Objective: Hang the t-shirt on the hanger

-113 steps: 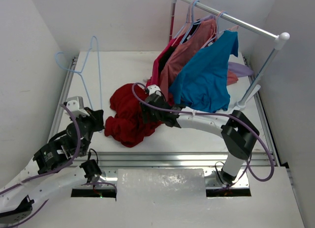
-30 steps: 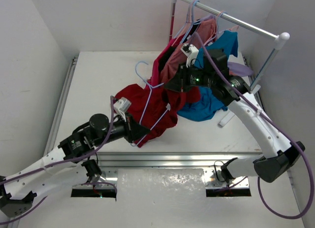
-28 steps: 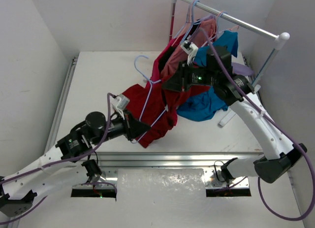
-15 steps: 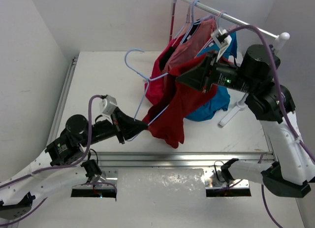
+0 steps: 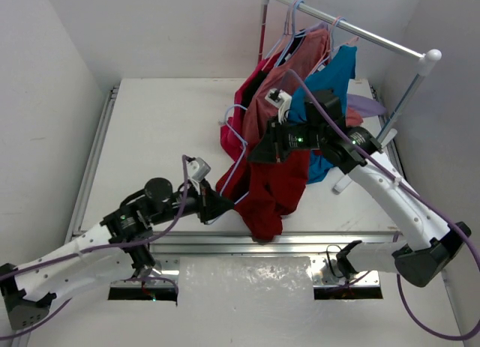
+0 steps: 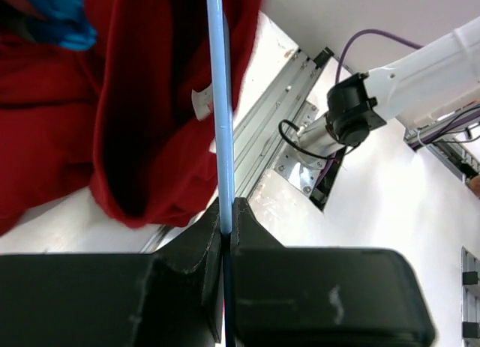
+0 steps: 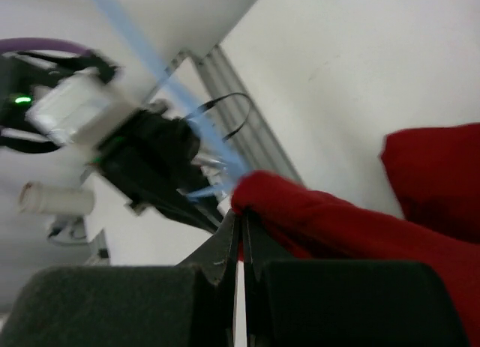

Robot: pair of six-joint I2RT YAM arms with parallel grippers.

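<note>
The dark red t-shirt (image 5: 276, 188) hangs in the air over the table's front middle, bunched and draped round the pale blue hanger (image 5: 241, 146). My left gripper (image 5: 220, 204) is shut on the hanger's thin bar. In the left wrist view that hanger (image 6: 220, 100) runs straight up from the closed left gripper (image 6: 227, 213), with the t-shirt (image 6: 150, 100) folded around it. My right gripper (image 5: 256, 155) is shut on the t-shirt's upper edge. The right wrist view shows the right gripper (image 7: 241, 213) pinching a red fold of the t-shirt (image 7: 352, 227), the hanger (image 7: 142, 55) a blue blur beyond it.
A white clothes rack (image 5: 352, 32) stands at the back right, its foot (image 5: 346, 180) on the table. On it hang a teal shirt (image 5: 330, 81), a salmon shirt (image 5: 292, 66) and a magenta shirt (image 5: 241, 100). A metal rail (image 5: 322, 240) edges the table's front.
Over the last few seconds the right arm lifted the t-shirt off the table. Since half a second ago the right gripper dropped and swung left, and the left gripper and hanger shifted right.
</note>
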